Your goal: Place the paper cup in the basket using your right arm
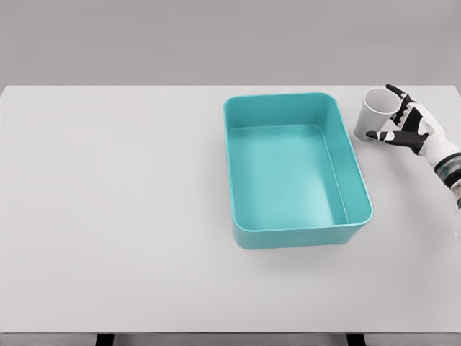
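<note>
— Hand position first: how is the right hand (405,124) set?

— It is seen at the far right of the tabletop (115,216), with the fingers around the side of the paper cup (374,114). A finger is stretched out behind the rim and the thumb is laid low against the wall. Whether the cup is clamped, and how firmly, cannot be judged.

— And where is the cup itself?

— Just beside the teal basket (358,173), near its far right corner, upright or slightly tilted, and it seems not yet to be lifted off the tabletop.

— What should be minded for this step?

— The grip would best be confirmed before any lift, since a thin paper wall is likely to be crushed if squeezed hard and to slip if held loosely. The cup should then be raised clear of the basket's wall before being carried leftward, so the rim is not struck, and it should be released only once it is well over the open interior.

— The left arm?

— Not visible.
</note>
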